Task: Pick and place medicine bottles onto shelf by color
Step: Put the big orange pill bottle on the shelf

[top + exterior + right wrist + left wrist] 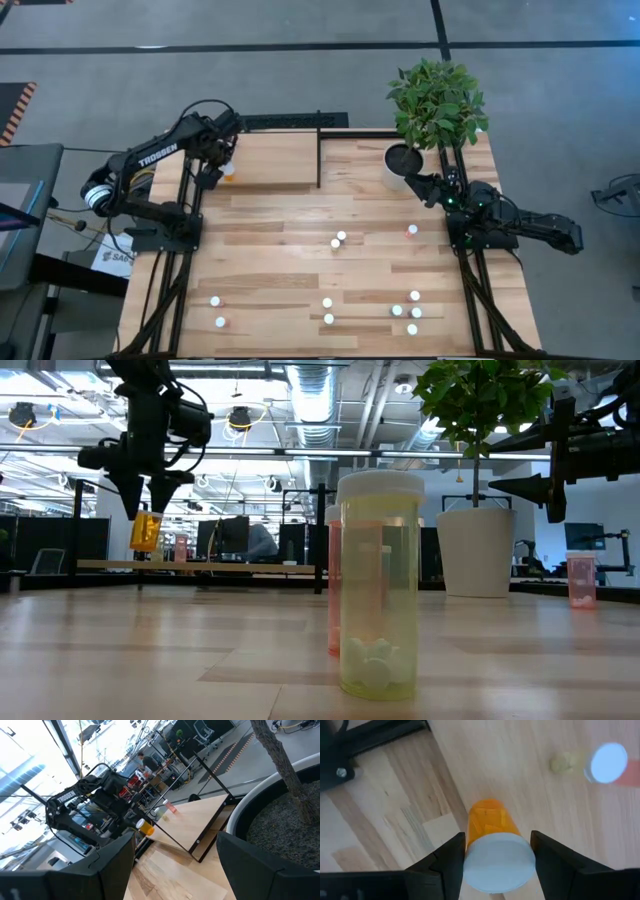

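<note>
My left arm reaches in from the left edge of the tabletop, elbow bent, wrist turned down at the far left corner. My left gripper (pixel 226 166) points straight down and its two fingers (pixel 451 857) press on either side of an orange bottle (pixel 490 827) just under the white cap, holding it clear of the wood. My right arm lies low along the right edge, forearm stretched toward the far corner, and my right gripper (pixel 417 183) waits with fingers spread wide and nothing between them

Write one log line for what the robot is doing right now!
left pincer: shut on orange bottle, held above shelf | right pincer: open, waiting by plant pot | other bottles on table: untouched
</note>
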Motion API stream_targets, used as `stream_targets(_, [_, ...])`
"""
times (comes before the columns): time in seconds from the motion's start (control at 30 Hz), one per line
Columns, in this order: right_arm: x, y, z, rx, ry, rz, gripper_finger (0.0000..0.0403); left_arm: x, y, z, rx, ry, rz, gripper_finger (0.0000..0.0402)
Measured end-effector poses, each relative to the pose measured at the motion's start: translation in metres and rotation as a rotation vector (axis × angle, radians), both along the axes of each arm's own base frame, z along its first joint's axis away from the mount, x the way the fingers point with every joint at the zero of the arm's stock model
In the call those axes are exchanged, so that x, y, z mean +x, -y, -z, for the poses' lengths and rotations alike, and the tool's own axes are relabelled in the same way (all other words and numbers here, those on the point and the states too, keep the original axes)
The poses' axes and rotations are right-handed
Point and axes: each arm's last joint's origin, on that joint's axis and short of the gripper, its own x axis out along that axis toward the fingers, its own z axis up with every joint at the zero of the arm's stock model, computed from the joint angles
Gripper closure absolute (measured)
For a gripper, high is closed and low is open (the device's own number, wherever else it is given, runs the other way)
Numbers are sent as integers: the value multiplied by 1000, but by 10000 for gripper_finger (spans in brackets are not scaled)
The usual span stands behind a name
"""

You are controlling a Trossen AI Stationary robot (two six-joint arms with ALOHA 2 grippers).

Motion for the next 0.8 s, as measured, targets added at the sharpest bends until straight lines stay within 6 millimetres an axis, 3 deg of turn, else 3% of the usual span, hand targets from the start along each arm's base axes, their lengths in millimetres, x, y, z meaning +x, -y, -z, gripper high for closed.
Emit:
stream_targets(0.23, [0,0,0,0,0,0,100,-3,2,2,-14,-14,-142,222])
stream_targets(0.47, [0,0,0,0,0,0,100,-2,2,19,2,15,-262,222])
stream_targets(0.8, [0,0,0,0,0,0,100,-4,1,21,59,-17,-323,222])
